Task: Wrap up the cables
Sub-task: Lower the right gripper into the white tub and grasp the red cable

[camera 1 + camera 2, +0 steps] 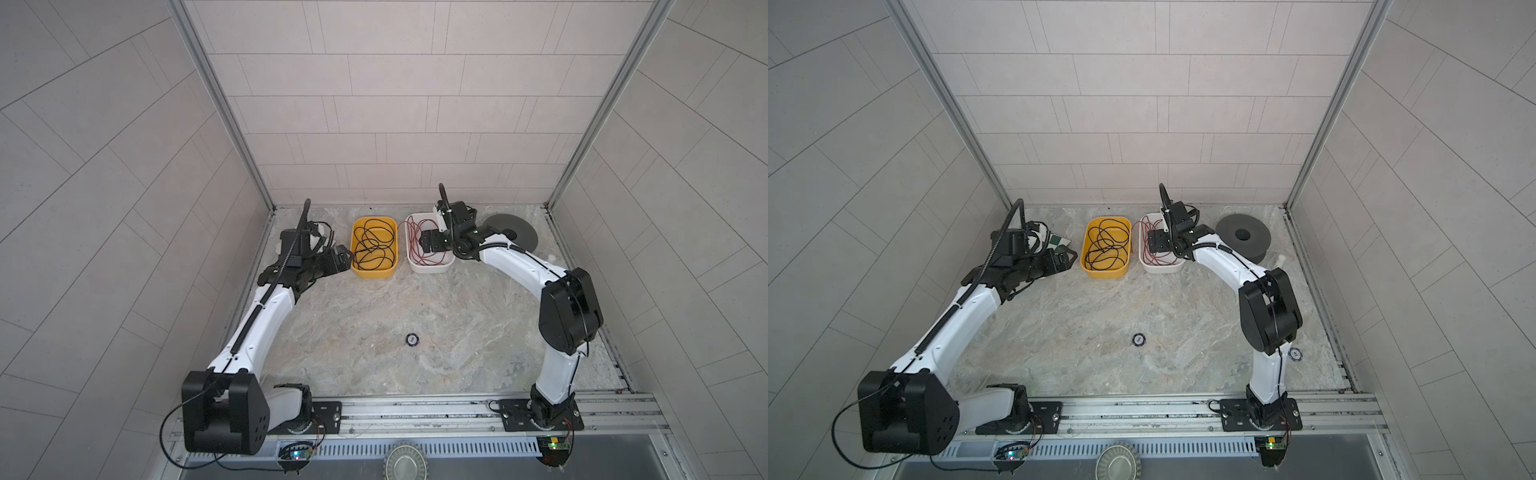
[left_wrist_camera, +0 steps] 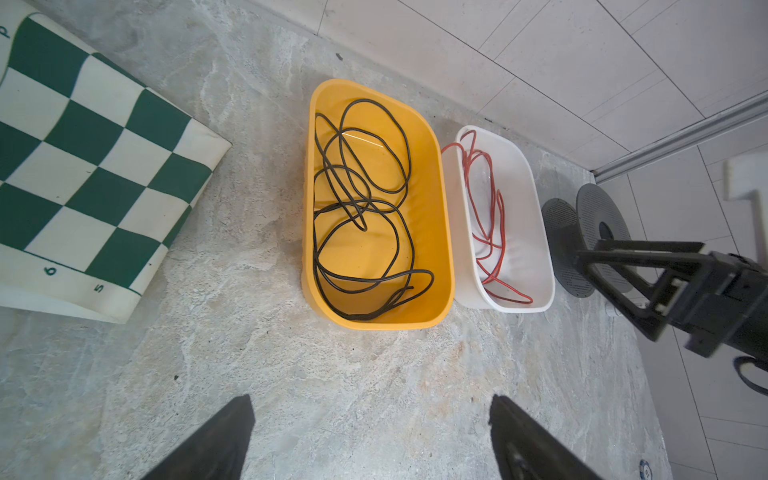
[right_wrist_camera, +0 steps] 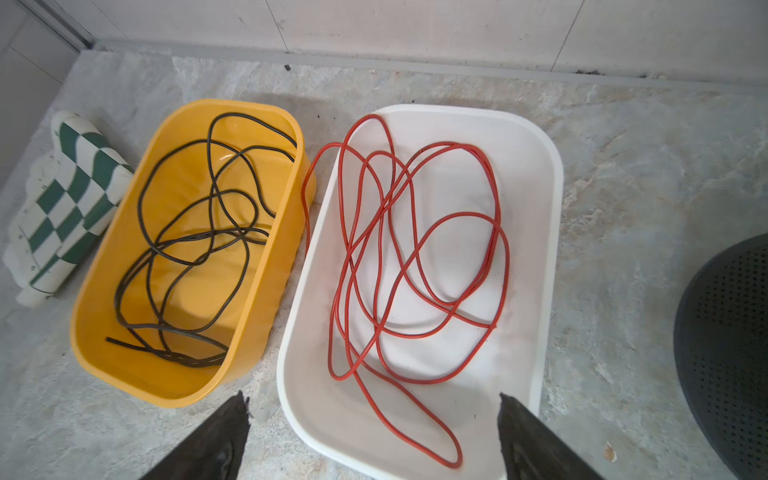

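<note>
Left gripper [image 2: 370,399]: wide open, empty;
Right gripper [image 3: 372,397]: wide open, empty, over white tub [image 3: 548,232];
Red wire [image 3: 415,335]: loose loops inside tub

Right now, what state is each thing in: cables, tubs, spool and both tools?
red wire, loose loops in white tub, one loop over the rim.
black cable, loose tangle in yellow tub.
spool, no wire on it.
left tool, open, empty.
right tool, open, empty, over white tub.
</note>
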`<state>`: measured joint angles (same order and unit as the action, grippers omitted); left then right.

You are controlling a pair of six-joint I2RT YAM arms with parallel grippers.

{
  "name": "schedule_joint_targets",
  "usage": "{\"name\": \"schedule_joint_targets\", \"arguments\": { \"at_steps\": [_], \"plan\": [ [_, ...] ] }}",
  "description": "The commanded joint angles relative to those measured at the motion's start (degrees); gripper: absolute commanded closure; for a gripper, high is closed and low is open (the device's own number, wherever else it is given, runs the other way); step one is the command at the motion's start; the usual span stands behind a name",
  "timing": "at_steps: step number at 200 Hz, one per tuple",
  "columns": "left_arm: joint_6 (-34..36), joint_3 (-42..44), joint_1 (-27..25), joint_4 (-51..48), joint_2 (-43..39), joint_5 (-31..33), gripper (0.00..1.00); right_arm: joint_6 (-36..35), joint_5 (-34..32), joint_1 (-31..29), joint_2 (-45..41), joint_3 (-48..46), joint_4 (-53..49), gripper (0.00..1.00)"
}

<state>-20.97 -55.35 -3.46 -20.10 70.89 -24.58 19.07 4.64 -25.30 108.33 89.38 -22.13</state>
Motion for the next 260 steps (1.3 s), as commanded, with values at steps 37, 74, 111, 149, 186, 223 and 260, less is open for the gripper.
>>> {"name": "schedule_joint_targets", "arguments": {
  "at_steps": [37, 74, 111, 149, 186, 223, 260],
  "plan": [
    [0.6, 0.9, -1.6, 1.5, -1.3, 0.0, 0.06, -4.0, -1.9, -0.1, 8.3, 5.9, -4.1, 0.12],
    [1.2, 1.1, -1.6, 1.4, -1.5, 0.7, 0.06, -3.1, -0.1, -0.1, 12.2, 7.3, -2.1, 0.13],
    [1.2, 1.6, -1.8, 2.2, -1.9, 0.8, 0.06, -1.9, 0.0, -0.1, 16.6, 9.9, -2.2, 0.15],
    [1.1, 2.2, -1.7, 3.1, -2.4, 0.8, 0.06, -1.6, 0.5, -0.7, 19.1, 11.0, -1.0, 0.17],
    [0.9, 2.2, -1.8, 3.4, -2.3, 0.4, 0.06, -1.9, -0.9, -1.6, 21.9, 13.6, -2.6, 0.21],
    [0.6, 2.4, -1.9, 3.7, -2.2, 0.2, 0.06, -1.9, -2.9, -1.9, 24.4, 16.8, -5.9, 0.28],
    [0.6, 2.4, -1.8, 3.7, -2.5, 0.3, 0.06, -2.7, -4.8, -1.8, 25.3, 16.8, -7.0, 0.39]
  ]
}}
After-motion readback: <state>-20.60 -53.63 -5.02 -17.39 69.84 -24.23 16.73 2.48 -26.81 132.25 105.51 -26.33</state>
